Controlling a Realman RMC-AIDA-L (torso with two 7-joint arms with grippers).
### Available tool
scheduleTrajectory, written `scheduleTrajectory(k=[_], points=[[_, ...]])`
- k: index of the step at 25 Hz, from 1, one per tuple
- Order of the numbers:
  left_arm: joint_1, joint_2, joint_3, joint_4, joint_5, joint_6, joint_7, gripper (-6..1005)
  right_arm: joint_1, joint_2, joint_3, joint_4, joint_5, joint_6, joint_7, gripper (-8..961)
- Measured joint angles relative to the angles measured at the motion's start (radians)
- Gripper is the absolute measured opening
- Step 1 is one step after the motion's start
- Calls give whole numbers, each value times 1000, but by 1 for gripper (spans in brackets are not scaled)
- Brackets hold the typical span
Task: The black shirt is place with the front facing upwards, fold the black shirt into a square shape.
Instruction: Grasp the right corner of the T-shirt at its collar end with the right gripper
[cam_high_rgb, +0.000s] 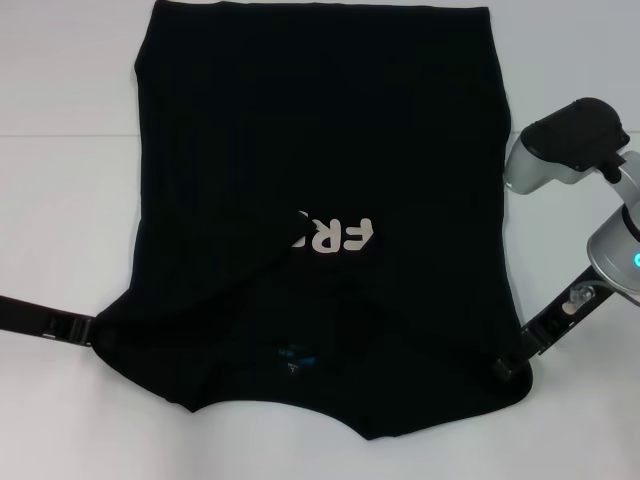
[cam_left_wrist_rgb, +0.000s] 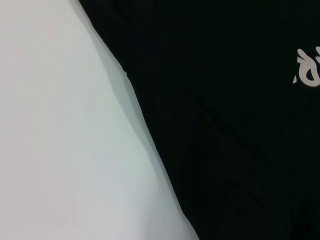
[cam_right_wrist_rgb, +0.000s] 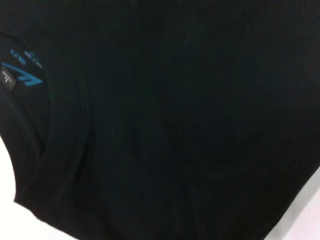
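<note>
The left gripper (cam_high_rgb: 92, 332) meets the near left corner of the shirt (cam_high_rgb: 320, 150), which lies flat on the white table (cam_high_rgb: 60, 200) with its "FR" print (cam_high_rgb: 332, 236) half covered by a fold. The right gripper (cam_high_rgb: 510, 370) sits at the near right corner. I cannot tell whether either has hold. Uneven pulling would likely skew the fold or drop a corner.
</note>
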Motion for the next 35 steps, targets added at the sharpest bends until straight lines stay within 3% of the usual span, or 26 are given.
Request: scheduleTrajectory(k=[12,15,26,31,35], points=[[4,3,-3,-14,-1,-9,6,16,4,0,-2,13,-3,12,9,866],[4,3,-14,-14,-2,-10,13,16,8,-1,-5,23,-5,15,9,646],[0,6,-21,-25,-4,-10,22,15,10,-1,-16,28,-3,18,9,182],[3,9,-22,-26,-25,-7,30,15,10,-1,-19,29,-2,20,7,39],[8,16,-34,-36,-46,-6,37,15,6,-2,-12,17,9,13,-1,39]])
